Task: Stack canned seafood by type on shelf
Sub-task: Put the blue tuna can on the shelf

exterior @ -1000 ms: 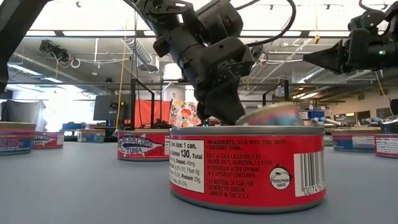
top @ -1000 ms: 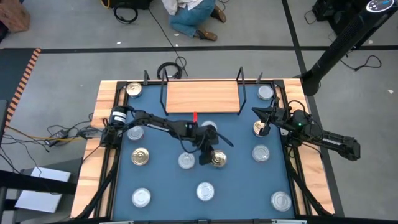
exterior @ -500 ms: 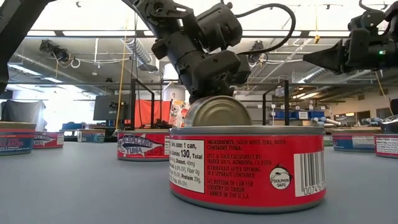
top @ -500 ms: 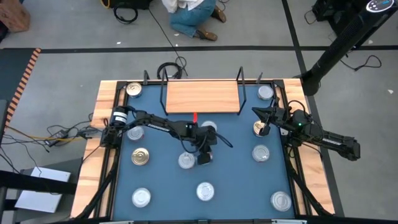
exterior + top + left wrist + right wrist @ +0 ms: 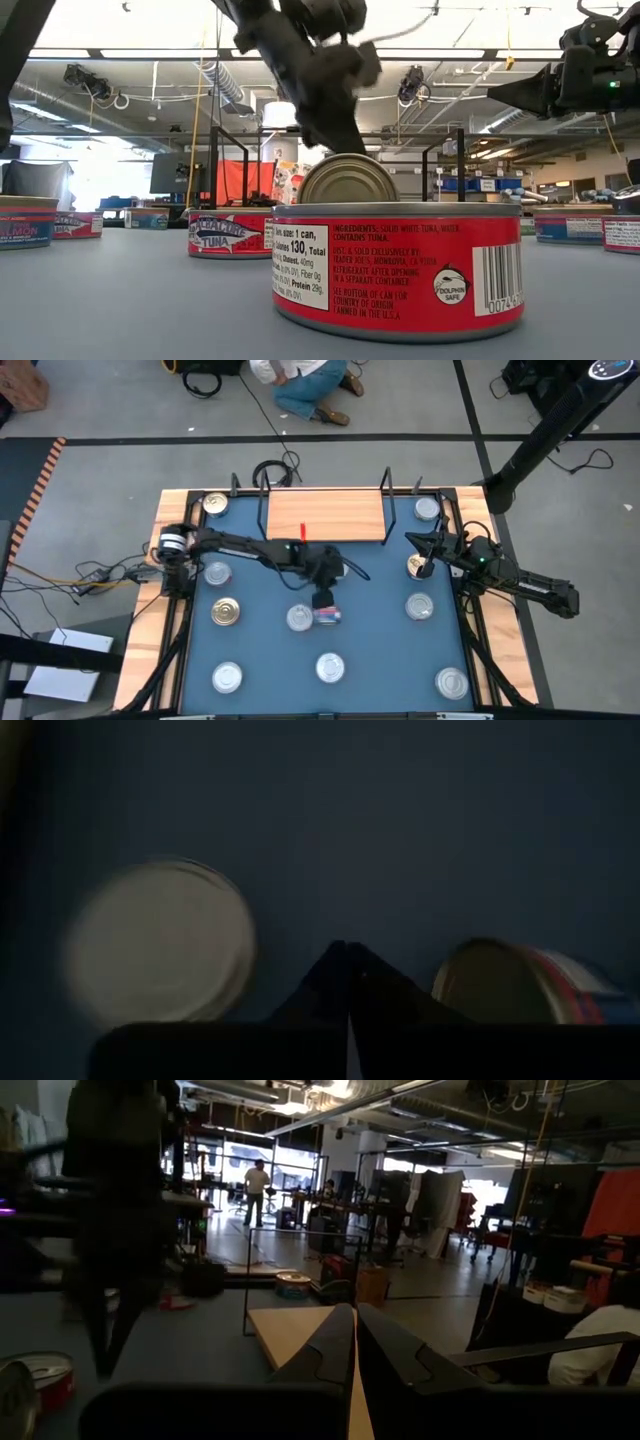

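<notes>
Lying tipped mid-table, can [image 5: 327, 616], left end effector [image 5: 322, 597] closed above

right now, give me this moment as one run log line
left gripper: shut, empty, mid-table | tipped can: on its side on table | right gripper: shut, waiting by right edge | shelf: no cans

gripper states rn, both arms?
Left gripper: shut, empty, above a tipped can.
Right gripper: shut, empty, waiting at the right edge.
</notes>
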Robot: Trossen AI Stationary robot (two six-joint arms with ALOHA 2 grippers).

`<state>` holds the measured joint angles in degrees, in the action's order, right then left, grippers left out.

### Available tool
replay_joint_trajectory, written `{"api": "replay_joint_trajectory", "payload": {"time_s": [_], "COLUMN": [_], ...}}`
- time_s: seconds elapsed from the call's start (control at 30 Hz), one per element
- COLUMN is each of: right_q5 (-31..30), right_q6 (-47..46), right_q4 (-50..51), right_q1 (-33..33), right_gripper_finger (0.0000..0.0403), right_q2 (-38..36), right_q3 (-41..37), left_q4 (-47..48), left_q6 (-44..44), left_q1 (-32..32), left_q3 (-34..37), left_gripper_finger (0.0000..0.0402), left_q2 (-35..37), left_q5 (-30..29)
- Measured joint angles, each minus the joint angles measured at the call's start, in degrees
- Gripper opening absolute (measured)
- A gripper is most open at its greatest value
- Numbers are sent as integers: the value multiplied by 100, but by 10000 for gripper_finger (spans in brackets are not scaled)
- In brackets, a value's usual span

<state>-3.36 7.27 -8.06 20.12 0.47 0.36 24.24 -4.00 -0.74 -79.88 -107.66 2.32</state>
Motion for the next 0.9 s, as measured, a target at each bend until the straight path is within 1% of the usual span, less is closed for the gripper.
{"api": "replay_joint_trajectory", "payload": {"time_s": [0.17, 0.3, 0.47, 0.53, 0.63, 0.7, 0.83, 0.9], "right_q5": [2, 0, 2, 0, 0, 0, 0, -1], "right_q6": [0, 0, 0, 0, 0, 0, 0, 0], "right_q4": [1, -4, -2, -3, -4, -4, -2, -4], "right_q1": [0, 0, 0, 0, 0, 0, 0, 0], "right_gripper_finger": [28, 28, 28, 28, 28, 28, 28, 28], "right_q2": [-2, -2, -2, -2, -2, -2, -2, -2], "right_q3": [0, 1, 0, 0, 0, 0, 0, 1], "left_q4": [583, 722, 681, 614, 536, 519, 492, 528], "left_q6": [213, 230, 205, 200, 162, -24, -493, -554], "left_q1": [107, 409, 916, 1102, 1305, 1384, 1447, 1467], "left_q3": [-2, -2, 0, -1, 1, 0, -2, -1], "left_gripper_finger": [11, 37, 101, 129, 170, 198, 248, 269], "left_q2": [580, 796, 752, 719, 715, 715, 650, 558], "left_q5": [-28, -19, -50, -263, -793, -1019, -1038, -1041]}}
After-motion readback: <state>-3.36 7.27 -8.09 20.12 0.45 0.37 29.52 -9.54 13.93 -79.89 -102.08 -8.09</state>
